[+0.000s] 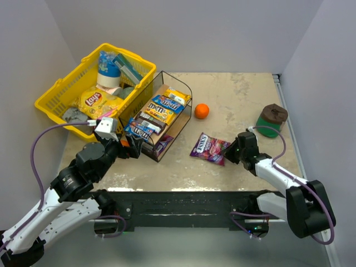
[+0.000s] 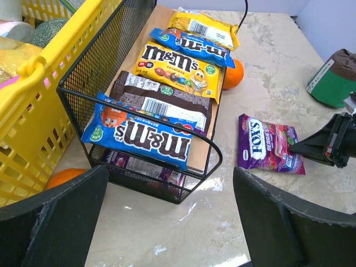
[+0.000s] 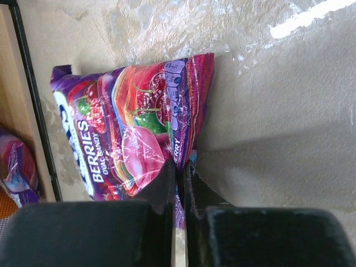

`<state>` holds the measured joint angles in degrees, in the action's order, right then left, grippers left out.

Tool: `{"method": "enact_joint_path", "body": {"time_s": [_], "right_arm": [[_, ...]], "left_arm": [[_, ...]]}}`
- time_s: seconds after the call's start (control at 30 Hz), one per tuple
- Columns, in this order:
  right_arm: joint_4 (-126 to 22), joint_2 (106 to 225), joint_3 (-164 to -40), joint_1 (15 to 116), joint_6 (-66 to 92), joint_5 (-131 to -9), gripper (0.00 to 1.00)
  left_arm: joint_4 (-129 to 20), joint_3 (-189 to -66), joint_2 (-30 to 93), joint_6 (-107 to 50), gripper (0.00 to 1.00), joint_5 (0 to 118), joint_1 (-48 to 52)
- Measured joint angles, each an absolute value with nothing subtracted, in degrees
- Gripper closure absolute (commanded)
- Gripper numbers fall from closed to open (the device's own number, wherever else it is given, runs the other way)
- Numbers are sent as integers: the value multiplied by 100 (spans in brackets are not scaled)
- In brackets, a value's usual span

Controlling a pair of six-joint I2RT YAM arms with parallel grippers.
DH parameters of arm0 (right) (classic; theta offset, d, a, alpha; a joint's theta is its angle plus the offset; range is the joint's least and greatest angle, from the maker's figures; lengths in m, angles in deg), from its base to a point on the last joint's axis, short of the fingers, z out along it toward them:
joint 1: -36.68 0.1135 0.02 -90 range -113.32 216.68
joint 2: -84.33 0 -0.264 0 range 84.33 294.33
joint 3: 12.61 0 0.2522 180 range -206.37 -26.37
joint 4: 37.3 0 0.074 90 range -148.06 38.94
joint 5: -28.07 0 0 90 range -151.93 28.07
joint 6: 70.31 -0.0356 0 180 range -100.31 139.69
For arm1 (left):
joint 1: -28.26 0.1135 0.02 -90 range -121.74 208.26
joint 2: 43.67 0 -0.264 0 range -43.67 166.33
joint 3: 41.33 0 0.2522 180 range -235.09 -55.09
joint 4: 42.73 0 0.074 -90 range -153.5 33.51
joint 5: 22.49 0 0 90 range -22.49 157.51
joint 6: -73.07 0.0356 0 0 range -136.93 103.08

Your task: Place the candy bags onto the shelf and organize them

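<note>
M&M's packets fill the shelf — right of it, the right gripper pinches shut on the Fox's Berries bag; the left gripper gapes wide, empty.

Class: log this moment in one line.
right gripper: shut on purple Fox's bag edge | left gripper: open, facing shelf | M&M's bags: on shelf top tier
</note>
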<state>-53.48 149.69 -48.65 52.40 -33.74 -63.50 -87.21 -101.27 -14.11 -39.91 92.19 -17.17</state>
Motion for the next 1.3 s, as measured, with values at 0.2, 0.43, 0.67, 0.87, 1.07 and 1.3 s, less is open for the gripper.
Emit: {"method": "enact_joint_path", "body": {"time_s": [0.2,0.43,0.67,0.87,1.07,1.3], "right_arm": [[-5630,14344,-4868,5240,-3415,-6695,100],[-5612,14132,-5200,5240,-3562,-7294,100],[-5046,14353,-5488,5243,-3916,-7851,100],[-4367,14713,-5654,5282,-4351,-8201,100],[-3534,15264,-5847,5557,-4856,-8183,100],[-2622,16359,-6310,6121,-5428,-7663,100]], "left_arm": [[-8697,-10127,-1393,-3989,0,9219,-1717],[-8695,-10127,-1382,-3989,1,9217,-1717],[-8697,-10127,-1382,-3989,0,9219,-1717],[-8695,-10127,-1382,-3986,0,9219,-1717],[-8687,-10127,-1378,-3986,1,9222,-1717],[-8492,-10114,-1551,-3962,0,9182,-1717]]}}
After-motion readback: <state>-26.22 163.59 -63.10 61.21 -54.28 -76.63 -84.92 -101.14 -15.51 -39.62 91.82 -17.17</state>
